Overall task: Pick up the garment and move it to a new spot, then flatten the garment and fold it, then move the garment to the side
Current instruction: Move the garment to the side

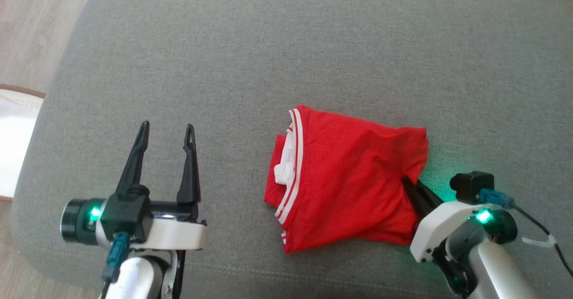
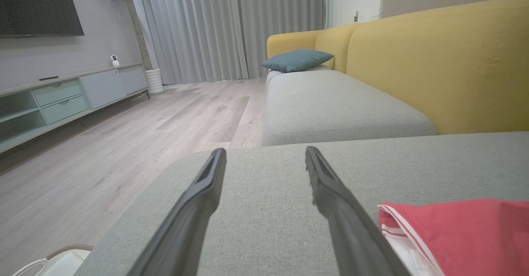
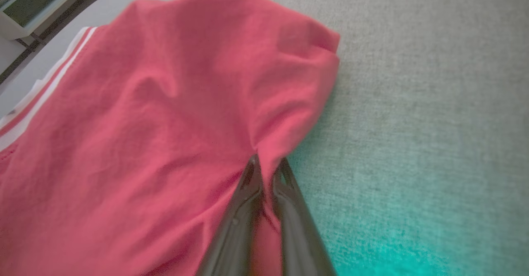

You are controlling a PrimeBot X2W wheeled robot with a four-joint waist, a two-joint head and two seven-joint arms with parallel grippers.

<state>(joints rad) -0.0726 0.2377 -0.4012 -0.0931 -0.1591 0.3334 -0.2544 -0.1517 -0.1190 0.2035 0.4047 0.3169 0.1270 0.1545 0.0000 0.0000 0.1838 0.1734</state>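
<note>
The garment point(image 1: 344, 178) is red with white stripes along one edge and lies bunched and folded on the grey cushion point(image 1: 286, 57). My right gripper point(image 1: 408, 183) is at its right edge, shut on a pinch of the red cloth; in the right wrist view the garment point(image 3: 144, 135) puckers up between the closed fingers point(image 3: 248, 197). My left gripper point(image 1: 166, 131) hovers open over bare cushion to the left of the garment, nothing between its fingers. In the left wrist view the striped edge of the garment point(image 2: 454, 230) lies just right of the open left gripper point(image 2: 265, 156).
The cushion's left edge drops to a wood floor point(image 2: 103, 160), where a white object with a brown rim point(image 1: 13, 142) sits. A yellow sofa back point(image 2: 434, 61), a teal pillow point(image 2: 296, 59) and a TV cabinet point(image 2: 62, 98) stand beyond.
</note>
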